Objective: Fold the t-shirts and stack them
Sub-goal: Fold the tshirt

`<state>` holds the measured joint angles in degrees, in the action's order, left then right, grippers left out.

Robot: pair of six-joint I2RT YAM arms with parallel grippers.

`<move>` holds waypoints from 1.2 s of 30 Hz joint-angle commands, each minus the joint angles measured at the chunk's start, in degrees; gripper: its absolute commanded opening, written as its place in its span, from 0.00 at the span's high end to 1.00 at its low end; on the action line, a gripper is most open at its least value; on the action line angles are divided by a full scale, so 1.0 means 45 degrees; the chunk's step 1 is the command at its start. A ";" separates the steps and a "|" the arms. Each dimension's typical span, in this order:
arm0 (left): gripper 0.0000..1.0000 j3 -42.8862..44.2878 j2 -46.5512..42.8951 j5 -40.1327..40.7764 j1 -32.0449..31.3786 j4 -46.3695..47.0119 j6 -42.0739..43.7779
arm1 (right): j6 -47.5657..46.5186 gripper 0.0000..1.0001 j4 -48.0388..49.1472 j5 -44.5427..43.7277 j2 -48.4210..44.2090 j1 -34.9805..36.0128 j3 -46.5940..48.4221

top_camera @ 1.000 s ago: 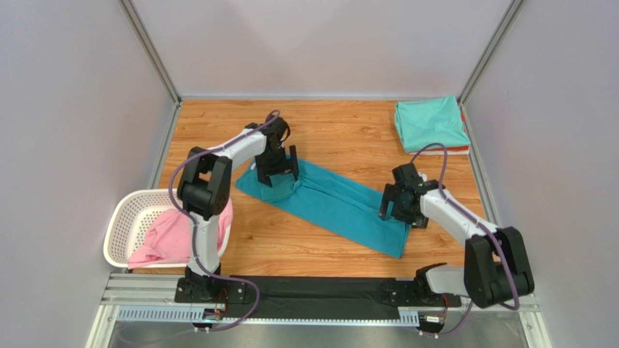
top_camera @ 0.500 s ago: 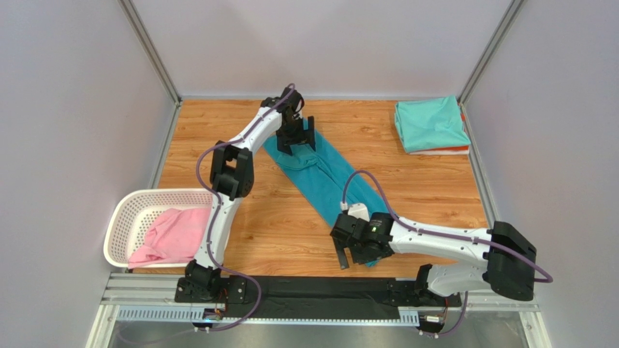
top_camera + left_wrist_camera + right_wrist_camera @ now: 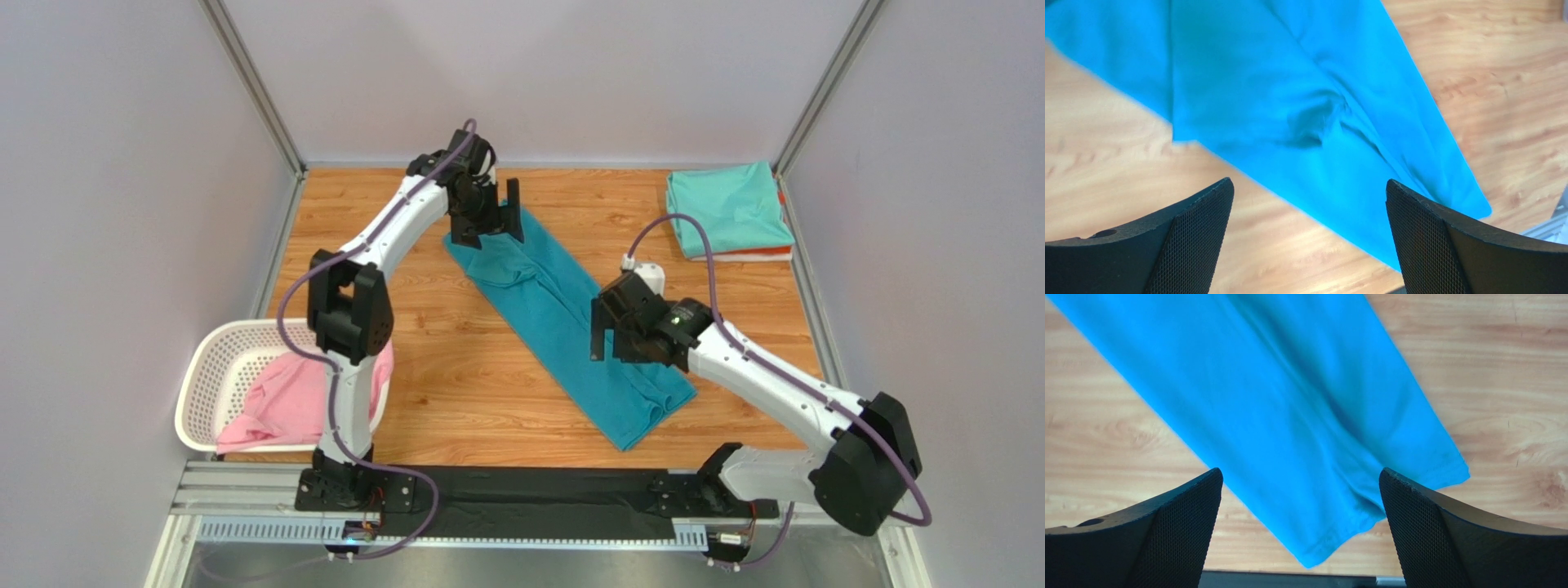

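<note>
The mint shirt and orange shirt are judged stacked, the teal shirt is half folded under the spread, empty left gripper and right gripper, and the pink shirt is left unfolded.

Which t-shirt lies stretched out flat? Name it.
The deep teal t-shirt, a long strip mid-table. The mint t-shirt sits folded far right; the pink t-shirt is bunched in the basket.

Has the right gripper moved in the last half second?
Yes. The right gripper has moved away from the black rail at the near table edge, farther up along the teal t-shirt, with its jaws open.
</note>
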<state>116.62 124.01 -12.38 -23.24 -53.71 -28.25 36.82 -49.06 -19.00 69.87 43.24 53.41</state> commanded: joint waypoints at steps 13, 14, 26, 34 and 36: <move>0.00 -0.5311 -0.1367 -0.0550 -0.1104 0.3167 -0.1340 | -0.1288 0.00 0.2503 0.3247 0.3224 -0.1895 -0.0831; 0.00 -0.5020 -0.1191 -0.0472 -0.1104 0.3128 -0.1301 | -0.1268 0.00 0.2581 0.3266 0.3244 -0.1895 -0.1143; 0.00 -0.1233 0.2539 -0.0901 -0.0655 0.1586 -0.1125 | 0.0038 0.00 0.4026 0.4808 0.2327 -0.0804 -0.3352; 0.00 0.1933 0.3868 -0.0667 -0.0324 -0.0229 -0.0618 | 0.0803 0.00 0.4378 0.4868 0.2559 0.2689 -0.1795; 0.00 0.2112 0.3791 -0.0647 -0.0206 -0.0271 -0.0519 | 0.0473 0.00 0.4320 0.4791 0.2949 0.3239 -0.1246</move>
<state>123.59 139.83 -16.43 -25.45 -51.44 -32.71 38.04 -30.98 1.15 81.43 54.57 43.27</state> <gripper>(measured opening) 0.996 0.998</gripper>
